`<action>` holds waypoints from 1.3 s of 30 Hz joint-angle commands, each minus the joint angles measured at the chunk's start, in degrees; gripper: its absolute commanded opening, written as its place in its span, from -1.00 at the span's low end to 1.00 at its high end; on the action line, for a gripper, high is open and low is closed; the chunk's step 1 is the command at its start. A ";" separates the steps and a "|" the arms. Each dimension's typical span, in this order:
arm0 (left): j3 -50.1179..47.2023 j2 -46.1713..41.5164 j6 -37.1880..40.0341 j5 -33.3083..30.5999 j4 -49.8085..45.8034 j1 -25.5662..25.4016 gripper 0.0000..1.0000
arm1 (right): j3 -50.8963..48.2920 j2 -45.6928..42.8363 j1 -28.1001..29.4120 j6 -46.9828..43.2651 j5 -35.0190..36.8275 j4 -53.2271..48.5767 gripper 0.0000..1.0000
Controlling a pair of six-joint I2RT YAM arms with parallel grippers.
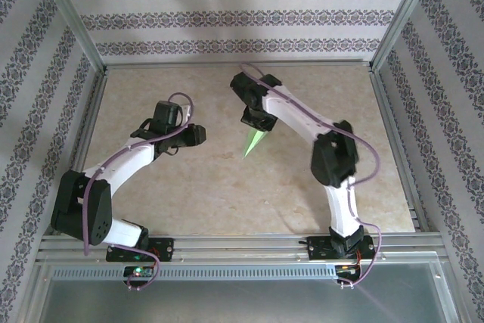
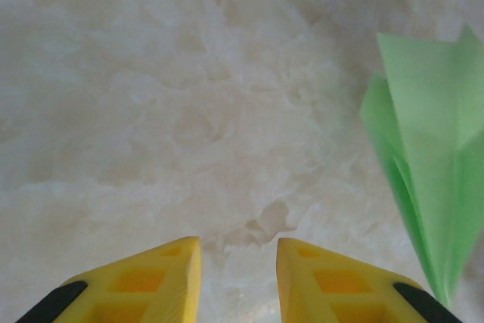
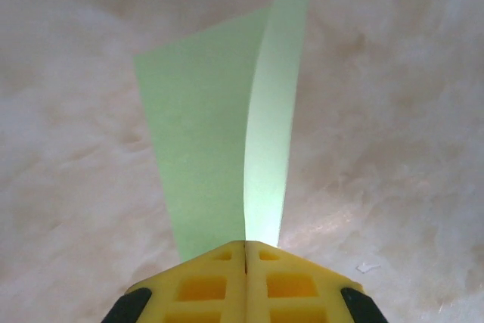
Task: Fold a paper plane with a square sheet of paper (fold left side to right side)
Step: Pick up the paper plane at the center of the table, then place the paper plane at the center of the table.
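Green paper plane (image 1: 253, 141) (image 2: 431, 149) (image 3: 219, 156) at the middle of a marbled beige table (image 1: 189, 202), its nose toward the arm bases, inside striped, patterned walls (image 1: 227, 13). We see the right gripper (image 1: 257, 122) (image 3: 246, 246) pinched tight on its wide end. The left gripper (image 1: 194, 135) (image 2: 238, 243) hangs nearby, its 2 fingers slightly parted and empty.

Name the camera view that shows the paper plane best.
Right wrist: the paper plane is large mid-frame, crease plain, pinched in the shut right gripper. Left wrist crops it at the right edge; top external shows a small green sliver.
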 commanded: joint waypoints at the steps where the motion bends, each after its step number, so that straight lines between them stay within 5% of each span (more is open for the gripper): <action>1: -1.98 -2.30 -7.45 6.64 7.52 3.71 -0.36 | -10.82 -9.22 1.62 -11.57 -1.14 17.36 -1.00; 7: -4.24 -2.47 -13.58 12.59 12.69 6.98 -0.31 | -39.82 -19.33 -1.93 -16.50 -29.06 68.50 -1.00; 15: -6.12 -4.47 -13.44 11.90 11.05 7.16 -0.25 | -42.05 -3.33 -4.35 -6.47 -48.98 92.67 -1.00; 25: -8.34 -4.26 -12.13 11.74 8.78 7.08 -0.24 | -46.87 1.92 -8.14 -8.64 -46.90 90.54 -1.00; 39: -1.33 12.18 -17.42 15.69 16.30 1.18 -0.12 | -51.23 -3.08 -9.03 -11.69 -45.50 88.58 -0.99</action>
